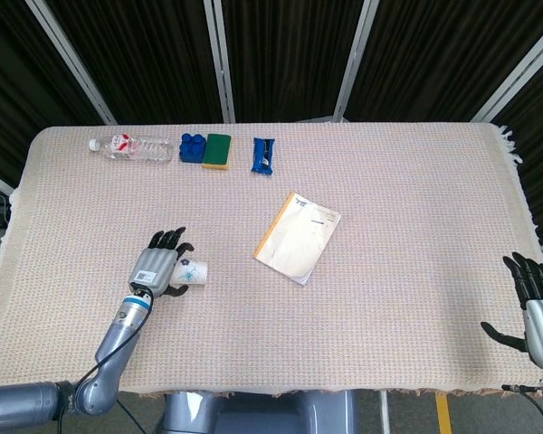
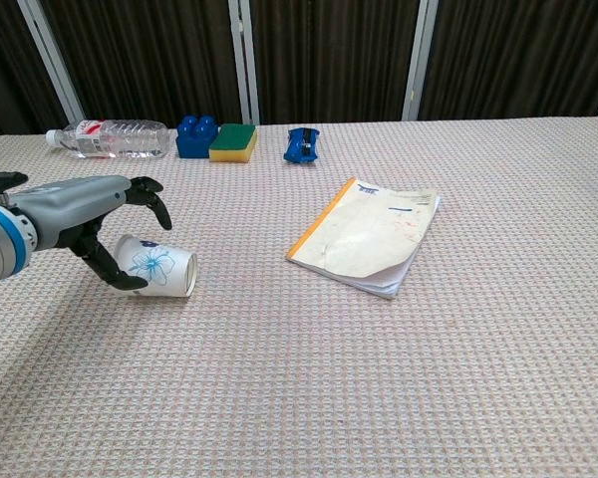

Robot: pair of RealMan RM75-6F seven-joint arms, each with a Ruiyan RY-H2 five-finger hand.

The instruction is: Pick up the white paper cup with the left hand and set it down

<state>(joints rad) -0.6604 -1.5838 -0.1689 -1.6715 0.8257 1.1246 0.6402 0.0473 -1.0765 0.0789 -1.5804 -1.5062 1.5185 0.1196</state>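
Paper cup (image 2: 158, 267) lay tipped on side on tabletop (image 2: 379, 378), well left of notebook (image 2: 367, 236). Left hand (image 2: 108, 219) arched over cup rim, fingers spread; whether touching or released, cannot tell. Likely light, crushable, prone to rolling: grip gently round wall.

Curtained lab, cloth-covered table (image 1: 416, 226)

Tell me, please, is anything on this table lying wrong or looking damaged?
Yes. The white paper cup lies on its side next to the left robot hand, its base toward the notebook. The notebook's near corner curls up. Nothing looks spilled.
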